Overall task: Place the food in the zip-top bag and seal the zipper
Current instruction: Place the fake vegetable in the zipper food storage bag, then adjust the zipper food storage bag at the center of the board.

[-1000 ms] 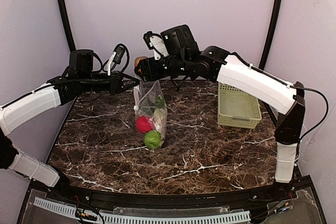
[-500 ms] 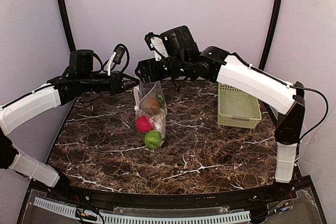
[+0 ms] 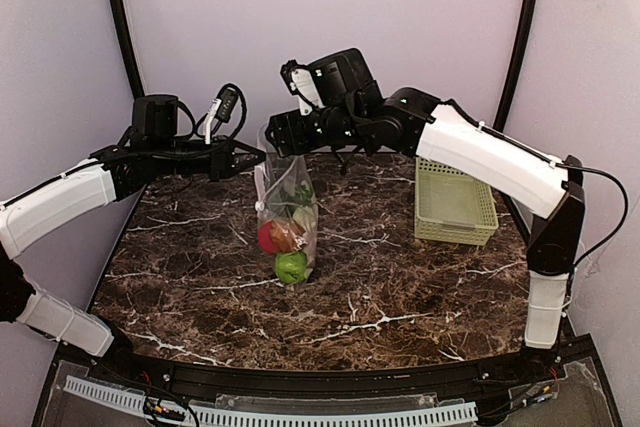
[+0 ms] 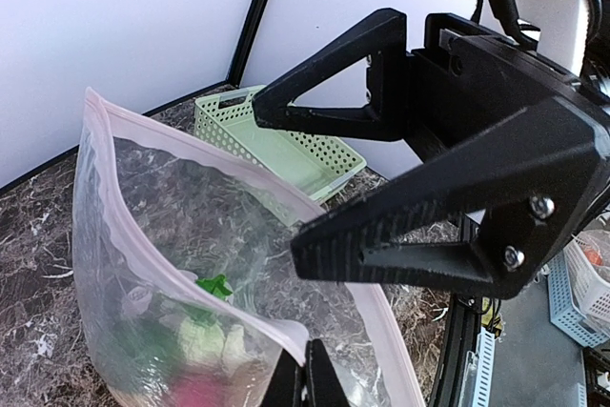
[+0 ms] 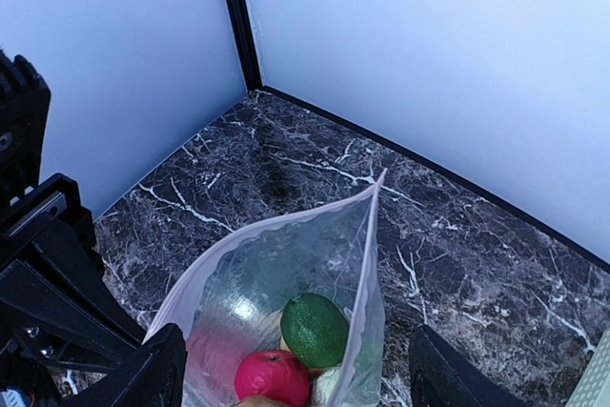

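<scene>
The clear zip-top bag hangs upright over the table, and my left gripper is shut on its rim. In the left wrist view the fingertips pinch the whitish-pink zipper at one corner of the open mouth. Inside the bag lie food pieces: a red apple, a brownish-orange piece, a green apple and green leaves. My right gripper hovers open just above the mouth with nothing in it. Its wrist view looks down at a dark green avocado-like piece and the red apple.
A pale green lattice basket stands on the marble table at the back right, also seen behind the bag. Purple walls and black corner posts close in the back. The right arm reaches across above the table's rear.
The brownish-orange piece left my right gripper and dropped into the bag, settling beside the red apple. The right jaws opened. The left arm held still.
</scene>
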`<action>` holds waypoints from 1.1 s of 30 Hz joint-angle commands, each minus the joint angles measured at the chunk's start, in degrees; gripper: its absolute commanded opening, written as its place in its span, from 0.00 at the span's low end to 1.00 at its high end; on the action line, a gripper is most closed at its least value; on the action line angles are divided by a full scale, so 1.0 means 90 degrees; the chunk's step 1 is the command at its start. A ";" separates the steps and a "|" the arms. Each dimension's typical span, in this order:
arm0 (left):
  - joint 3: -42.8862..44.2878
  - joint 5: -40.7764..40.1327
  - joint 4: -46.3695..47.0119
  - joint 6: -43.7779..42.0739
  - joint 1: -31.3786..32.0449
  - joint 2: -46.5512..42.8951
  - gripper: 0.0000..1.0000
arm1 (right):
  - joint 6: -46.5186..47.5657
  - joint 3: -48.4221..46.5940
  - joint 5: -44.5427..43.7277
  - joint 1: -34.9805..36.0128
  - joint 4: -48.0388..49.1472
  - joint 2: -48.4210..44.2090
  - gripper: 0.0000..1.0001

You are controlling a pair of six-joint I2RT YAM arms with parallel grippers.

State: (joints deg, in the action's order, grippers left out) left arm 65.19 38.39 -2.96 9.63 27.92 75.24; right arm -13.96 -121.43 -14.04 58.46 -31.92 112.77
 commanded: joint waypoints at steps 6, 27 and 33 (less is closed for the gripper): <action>-0.0075 -0.0014 0.0054 -0.0055 0.0023 -0.0167 0.01 | -0.0082 0.0194 -0.0364 -0.0189 -0.0186 -0.0148 0.67; -0.0063 -0.0026 0.0010 -0.0083 0.0023 -0.0121 0.01 | -0.0069 -0.0278 0.0070 -0.0352 -0.0494 0.0340 0.32; -0.0042 -0.0023 0.0002 -0.0087 0.0028 -0.0104 0.01 | -0.0197 -0.0267 0.0182 -0.0348 -0.0407 0.0150 0.00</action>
State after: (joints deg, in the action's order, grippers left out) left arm 65.19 38.30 -2.98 9.61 27.92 75.24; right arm -14.59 -122.17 -13.39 55.66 -36.60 115.04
